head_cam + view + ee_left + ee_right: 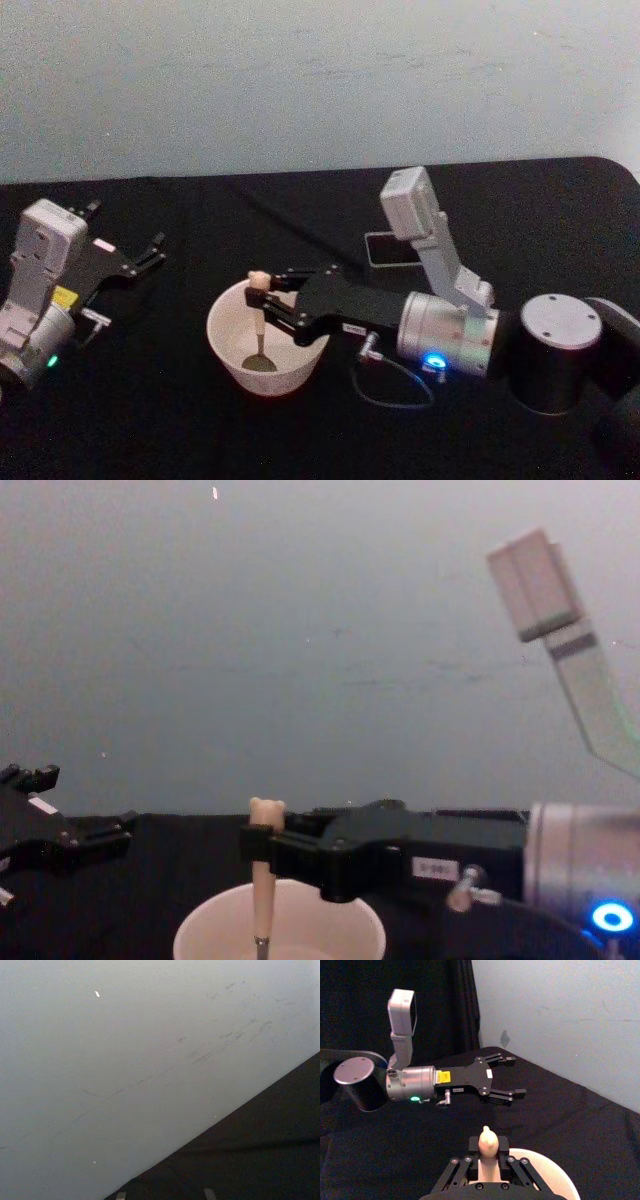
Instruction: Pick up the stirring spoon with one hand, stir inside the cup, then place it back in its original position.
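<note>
Dim, even light, pale wall (300, 80) softly lit, black table (150, 430) swallowing shadows

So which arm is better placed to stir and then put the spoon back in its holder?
Right. The right gripper is clamped on the stirring spoon, upright with its bowl in the cup, and the holder stands just behind that arm. The left gripper is open, off to the cup's left.

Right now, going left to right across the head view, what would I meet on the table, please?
Left claw, open → cup, with the right claw holding the stirring spoon inside → dark square holder.
</note>
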`<move>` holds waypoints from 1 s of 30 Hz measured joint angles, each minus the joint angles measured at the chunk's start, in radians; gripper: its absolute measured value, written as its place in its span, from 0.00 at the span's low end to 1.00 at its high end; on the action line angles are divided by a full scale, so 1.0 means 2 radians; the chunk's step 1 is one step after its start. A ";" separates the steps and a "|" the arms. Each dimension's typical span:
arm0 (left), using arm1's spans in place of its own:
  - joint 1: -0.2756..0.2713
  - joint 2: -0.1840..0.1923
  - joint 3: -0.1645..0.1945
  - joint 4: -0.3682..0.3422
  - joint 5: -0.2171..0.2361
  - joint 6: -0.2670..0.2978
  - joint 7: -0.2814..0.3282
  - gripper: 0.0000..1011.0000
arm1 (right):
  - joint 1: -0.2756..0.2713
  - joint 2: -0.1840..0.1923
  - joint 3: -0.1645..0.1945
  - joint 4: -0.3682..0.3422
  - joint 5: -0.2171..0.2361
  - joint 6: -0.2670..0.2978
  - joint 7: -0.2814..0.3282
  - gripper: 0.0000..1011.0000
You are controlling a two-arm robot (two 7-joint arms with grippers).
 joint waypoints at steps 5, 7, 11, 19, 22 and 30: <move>0.000 0.000 0.000 0.000 0.000 0.000 0.000 0.99 | 0.017 -0.024 -0.008 0.026 -0.013 -0.001 -0.014 0.22; 0.000 0.000 0.000 0.000 0.000 0.000 0.000 0.99 | 0.022 -0.031 -0.009 0.036 -0.017 -0.002 -0.019 0.22; 0.000 0.000 0.000 0.000 0.000 0.000 0.000 0.99 | 0.036 -0.051 -0.004 0.061 -0.022 -0.002 -0.033 0.22; 0.000 0.000 0.000 0.000 0.000 0.000 0.000 0.99 | 0.053 -0.071 0.014 0.093 -0.024 0.000 -0.052 0.22; 0.000 0.000 0.000 0.000 0.000 0.000 0.000 0.99 | 0.054 -0.073 0.019 0.097 -0.025 0.002 -0.056 0.22; 0.000 0.000 0.000 0.000 0.000 0.000 0.000 0.99 | 0.048 -0.060 0.032 0.085 -0.028 0.006 -0.057 0.22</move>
